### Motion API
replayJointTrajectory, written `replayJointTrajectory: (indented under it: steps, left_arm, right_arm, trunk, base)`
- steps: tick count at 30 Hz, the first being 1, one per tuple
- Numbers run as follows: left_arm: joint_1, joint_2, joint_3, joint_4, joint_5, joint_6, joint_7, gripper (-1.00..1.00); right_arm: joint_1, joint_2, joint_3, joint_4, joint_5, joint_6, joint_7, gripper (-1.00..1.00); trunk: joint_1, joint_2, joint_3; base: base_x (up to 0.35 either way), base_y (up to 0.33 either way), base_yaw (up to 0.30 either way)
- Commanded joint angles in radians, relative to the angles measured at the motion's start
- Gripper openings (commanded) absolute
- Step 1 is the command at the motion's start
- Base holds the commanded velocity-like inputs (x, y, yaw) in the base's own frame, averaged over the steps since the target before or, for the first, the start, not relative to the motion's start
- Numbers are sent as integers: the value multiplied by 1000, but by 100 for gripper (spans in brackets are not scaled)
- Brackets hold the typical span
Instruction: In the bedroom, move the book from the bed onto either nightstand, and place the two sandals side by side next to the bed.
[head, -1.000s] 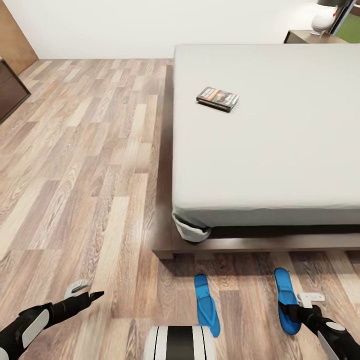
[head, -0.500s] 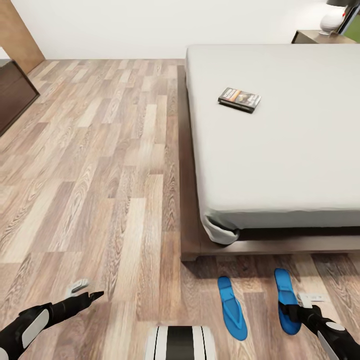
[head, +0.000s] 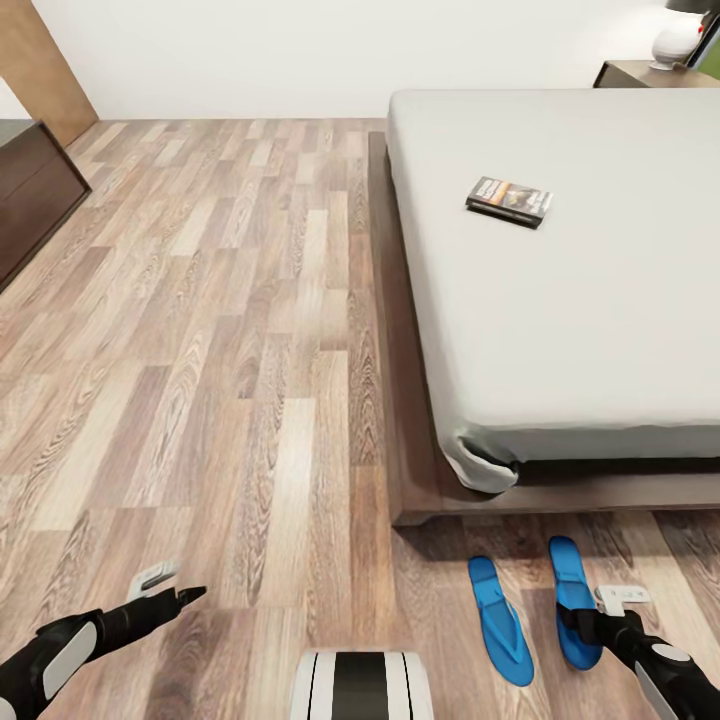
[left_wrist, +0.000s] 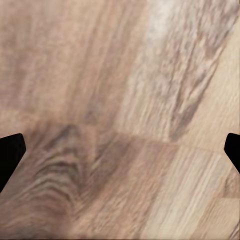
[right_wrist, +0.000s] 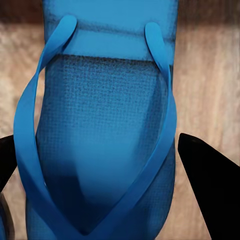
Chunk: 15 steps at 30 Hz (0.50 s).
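Blue sandals (head: 500, 620) two on floor, one book (head: 509, 199) on bed (head: 600, 300), right end effector (head: 585, 625) pinching one, left (head: 170, 590) spread.

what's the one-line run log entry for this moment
book on bed | sandals on floor | right gripper holds one sandal | left gripper open

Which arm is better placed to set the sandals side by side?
Probably the right. The right gripper is at one blue sandal, its fingers straddling it in the wrist view, with the other sandal close by. The left gripper is over bare floor.
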<state>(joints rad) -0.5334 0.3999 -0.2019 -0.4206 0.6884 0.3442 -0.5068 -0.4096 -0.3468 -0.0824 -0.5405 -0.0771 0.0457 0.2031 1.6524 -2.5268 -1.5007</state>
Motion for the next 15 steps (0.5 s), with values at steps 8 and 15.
replayJointTrajectory:
  steps: [8, 15]
  left_arm:
    - [0, 1, -4, 2, 10, 5, 4, 100]
    - [0, 0, -4, 2, 10, 5, 4, 100]
  right_arm:
    - [0, 0, -4, -1, -9, 5, 9, -100]
    - [0, 0, -4, -1, -9, 5, 9, -100]
  trunk:
    - [1, -1, -8]
    - [4, -2, -35]
  base:
    - [0, 9, 0]
    - [0, 0, 0]
